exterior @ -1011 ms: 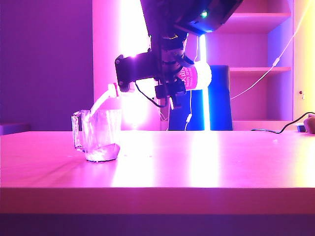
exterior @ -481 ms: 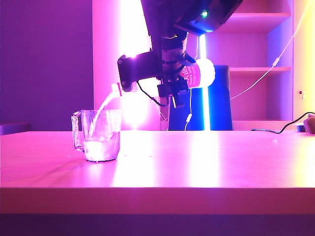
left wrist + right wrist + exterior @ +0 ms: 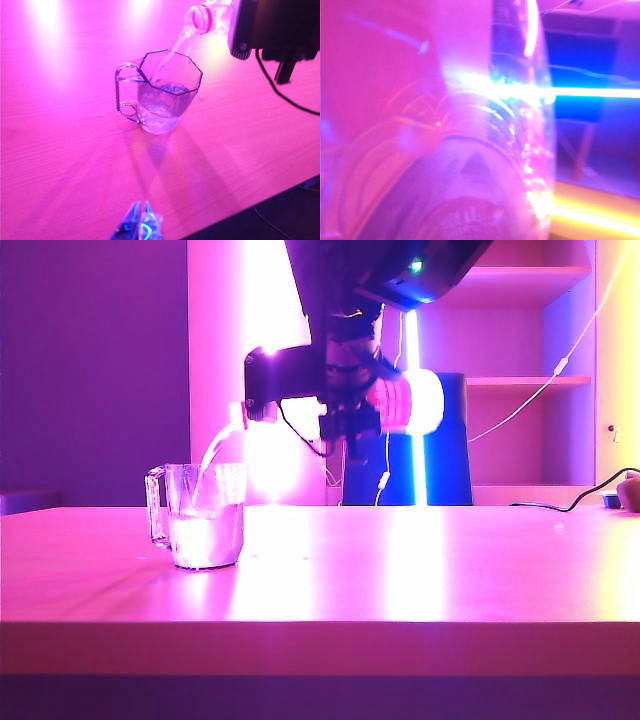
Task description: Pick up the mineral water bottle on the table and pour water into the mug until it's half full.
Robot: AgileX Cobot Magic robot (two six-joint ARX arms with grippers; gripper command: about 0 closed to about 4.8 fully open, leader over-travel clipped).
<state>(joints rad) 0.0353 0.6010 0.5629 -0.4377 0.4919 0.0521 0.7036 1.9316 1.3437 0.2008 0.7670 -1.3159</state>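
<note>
The right gripper (image 3: 350, 405), upper centre of the exterior view, had its jaws clamped on the bottle (image 3: 405, 402), whose long axis lay near level with the mouth left, over the mug (image 3: 200, 515) on the desk (image 3: 420, 570). The mug looked about half full. The left gripper (image 3: 140, 225), at the bottom edge of its wrist view, appeared closed and empty.

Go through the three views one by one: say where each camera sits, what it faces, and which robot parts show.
Exterior view: at table height, facing shelves; right gripper tilts the mineral water bottle over the mug.
Left wrist view: above the table, looking down at the mug; left gripper, jaws together, at the frame edge.
Right wrist view: pressed against the bottle; no robot part is clearly visible.
Shared: exterior and left wrist views both show water streaming into the mug.
</note>
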